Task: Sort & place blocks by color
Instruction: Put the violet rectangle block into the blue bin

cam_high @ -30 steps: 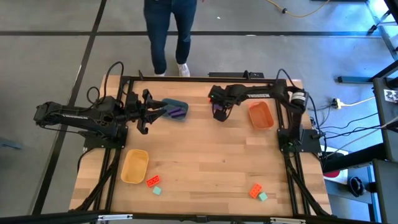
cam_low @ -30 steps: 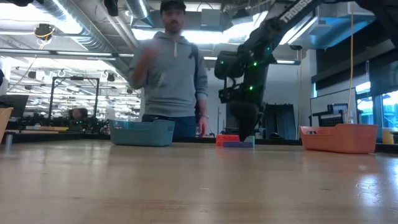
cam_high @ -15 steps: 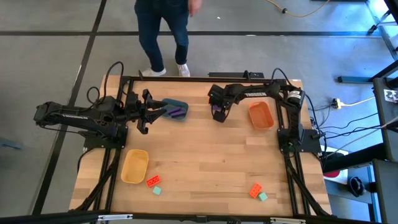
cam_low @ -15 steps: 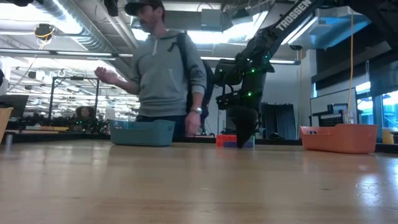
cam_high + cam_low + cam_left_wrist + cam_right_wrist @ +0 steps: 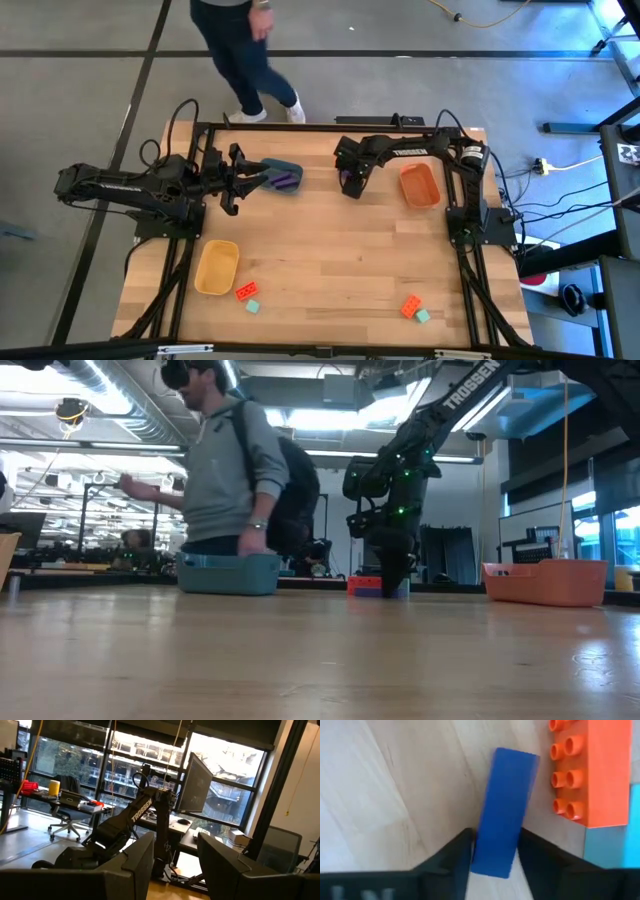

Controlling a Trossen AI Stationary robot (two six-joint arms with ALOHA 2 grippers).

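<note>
The right pincer [image 5: 495, 852] stands low at the wooden table's [image 5: 330, 250] far middle, clamped on a purple-blue plastic brick [image 5: 504, 832] beside an orange-red studded brick [image 5: 590, 770]. The left pincer [image 5: 262, 176], fingers apart, waits by the blue tub [image 5: 285, 177].

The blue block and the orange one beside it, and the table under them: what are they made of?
The blue block looks like smooth moulded plastic: flat even colour, crisp edges. The orange block seems the same, with round moulded studs. The table looks like light wood with a matte finish, showing grain lines and plank joints. The right gripper brackets the blue block.
</note>
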